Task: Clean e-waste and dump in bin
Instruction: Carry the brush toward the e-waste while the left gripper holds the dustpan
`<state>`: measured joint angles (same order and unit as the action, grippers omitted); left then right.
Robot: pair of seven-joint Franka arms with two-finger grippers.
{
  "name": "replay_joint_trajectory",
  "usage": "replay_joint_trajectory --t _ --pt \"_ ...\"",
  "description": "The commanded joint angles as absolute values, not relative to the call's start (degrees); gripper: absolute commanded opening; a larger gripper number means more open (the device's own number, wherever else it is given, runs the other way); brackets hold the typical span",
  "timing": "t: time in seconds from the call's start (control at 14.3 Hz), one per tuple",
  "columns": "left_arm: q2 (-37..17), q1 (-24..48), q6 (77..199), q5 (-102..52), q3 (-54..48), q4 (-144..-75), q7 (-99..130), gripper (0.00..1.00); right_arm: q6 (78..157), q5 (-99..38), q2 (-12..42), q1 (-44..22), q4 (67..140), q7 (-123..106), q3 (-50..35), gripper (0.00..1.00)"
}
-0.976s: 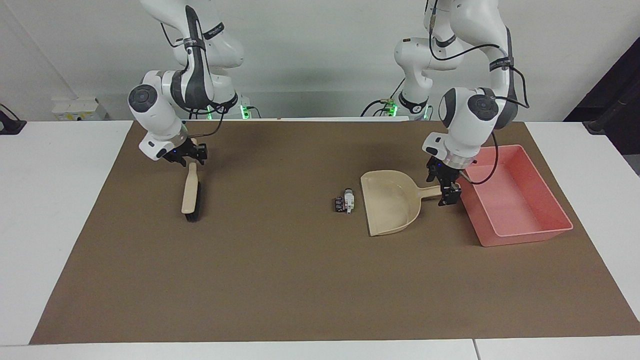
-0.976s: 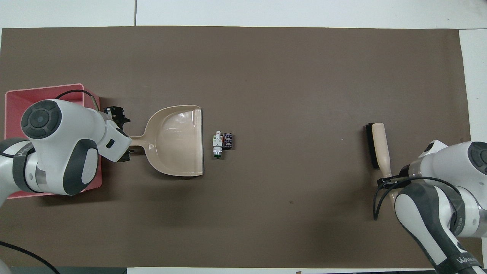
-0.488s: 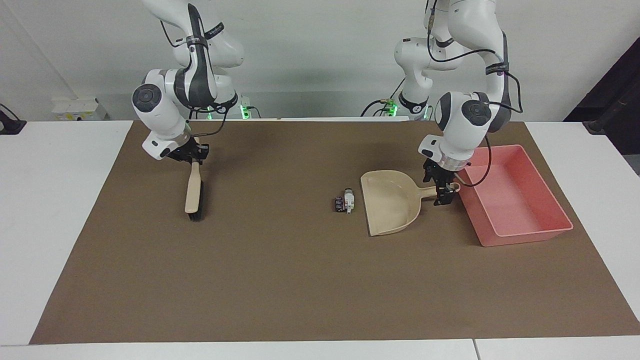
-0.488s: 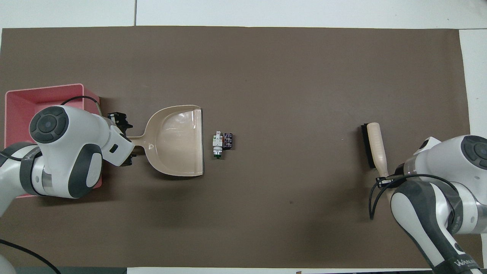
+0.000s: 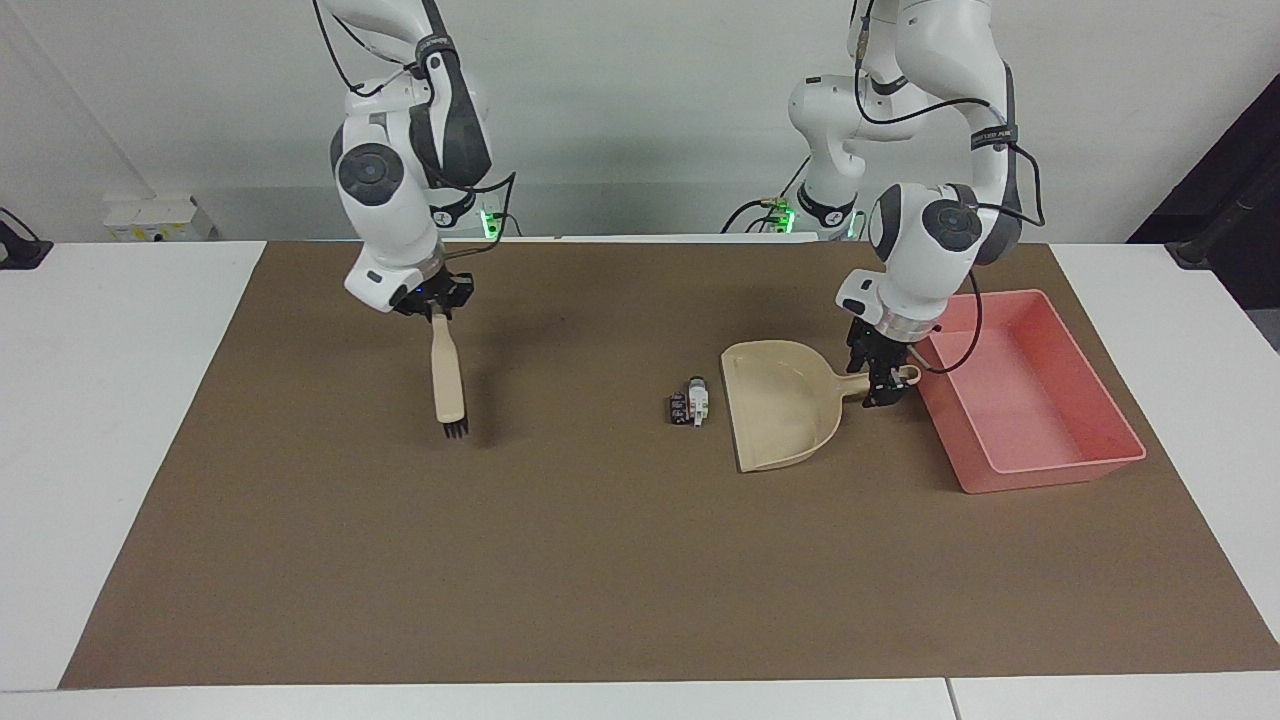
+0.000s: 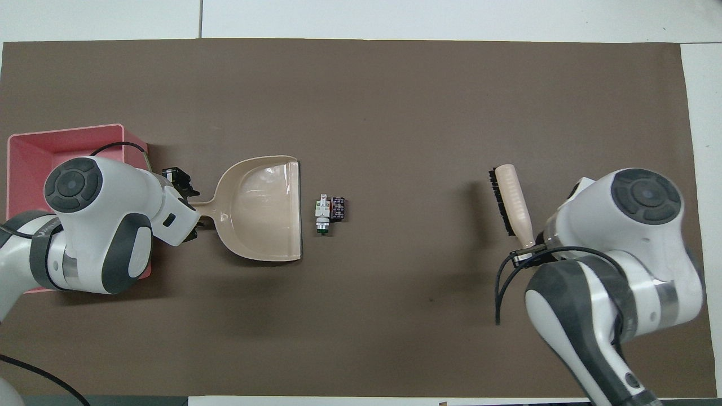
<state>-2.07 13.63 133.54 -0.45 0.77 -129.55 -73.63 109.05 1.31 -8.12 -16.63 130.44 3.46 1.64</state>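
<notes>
The e-waste [image 5: 690, 402] is a small cluster of black and white parts on the brown mat, just off the open edge of the beige dustpan [image 5: 785, 415]; it also shows in the overhead view [image 6: 330, 210]. My left gripper [image 5: 883, 385] is closing around the dustpan's handle, and the pan [image 6: 265, 208] lies flat on the mat. The pink bin [image 5: 1050, 470] stands beside the handle, toward the left arm's end. My right gripper [image 5: 432, 305] is shut on the handle of a brush [image 5: 447, 375], which hangs bristles down over the mat.
The brown mat [image 5: 600, 560] covers most of the white table. The bin [image 6: 34, 146] is partly covered by my left arm in the overhead view. The brush [image 6: 512, 197] is over the mat between the e-waste and the right arm's end.
My right gripper has lifted the brush off the mat and carried it toward the e-waste; the brush now hangs more upright. The left gripper, dustpan and e-waste stay in place.
</notes>
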Motion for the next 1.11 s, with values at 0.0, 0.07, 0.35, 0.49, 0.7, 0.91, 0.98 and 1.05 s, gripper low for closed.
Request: replay_joint_trajectory --t 0.0,0.07,0.35,0.49,0.7,0.91,0.98,1.05 --pt "-0.70 14.94 134.30 -0.88 1.41 -130.87 -73.30 0.17 108.02 0.01 -5.64 -20.55 126.84 7.81 1.58 0.00" --pt "-0.70 15.12 134.04 -0.88 1.41 -130.87 -73.30 0.16 107.93 -1.22 -4.06 -22.74 124.83 9.91 1.58 0.00" --pt "-0.79 15.47 125.80 -0.36 1.67 -126.23 -73.30 0.03 107.93 -4.82 2.18 -29.61 118.58 19.32 1.50 0.00" --pt "-1.14 15.38 123.06 -0.09 1.76 -124.11 -73.30 0.00 107.76 -5.71 6.92 -32.59 114.54 23.97 1.49 0.00" --pt "-1.14 17.04 124.36 9.98 1.50 -124.10 -73.13 0.00 105.91 -8.16 10.80 -34.98 109.87 28.21 1.32 0.00" --pt "-0.97 17.92 125.51 11.42 1.58 -124.89 -73.30 0.00 106.35 -8.44 10.90 -36.38 110.21 30.06 1.41 0.00" --pt "-0.79 18.28 125.59 11.43 1.58 -125.50 -73.30 0.00 106.43 -8.44 10.90 -36.39 110.39 30.06 1.32 0.00" --pt "-0.70 18.28 125.51 11.43 1.58 -125.59 -73.30 0.00 106.61 -8.44 10.90 -36.56 110.48 30.32 1.32 0.00"
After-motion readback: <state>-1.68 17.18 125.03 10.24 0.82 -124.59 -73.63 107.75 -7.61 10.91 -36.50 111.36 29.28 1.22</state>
